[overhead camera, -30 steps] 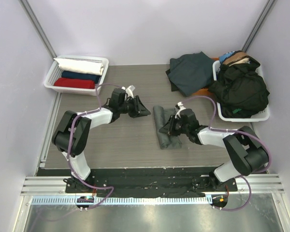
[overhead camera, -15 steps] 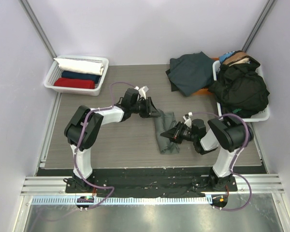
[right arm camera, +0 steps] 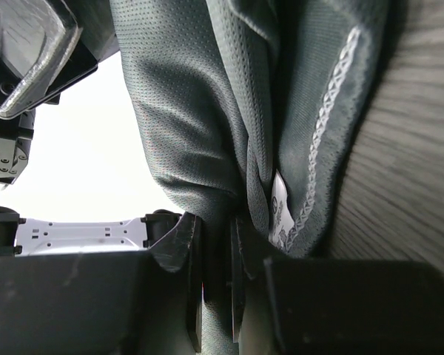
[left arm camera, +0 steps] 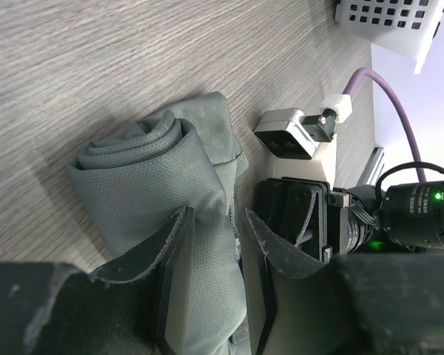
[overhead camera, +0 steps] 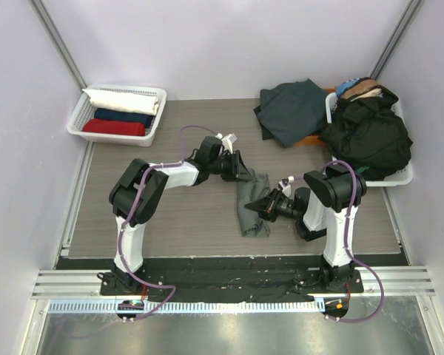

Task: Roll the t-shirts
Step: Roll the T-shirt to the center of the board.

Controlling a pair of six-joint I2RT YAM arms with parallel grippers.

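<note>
Item: one grey-green t-shirt (overhead camera: 250,211), fine-meshed knit, partly rolled into a long bundle, was laid at the table's centre. It was pinched by one gripper: the left gripper (left arm camera: 216,222) was part open over its 12 o'clock end, the right gripper (right arm camera: 211,225) pinched it at its 3 o'clock edge. Two white lattice baskets were listed: the first basket (overhead camera: 75,122) at 10 o'clock, where three rolled shirts (overhead camera: 122,115) were held; the second basket (overhead camera: 399,177) at 2 o'clock, where a black heap (overhead camera: 366,137) was held.
</note>
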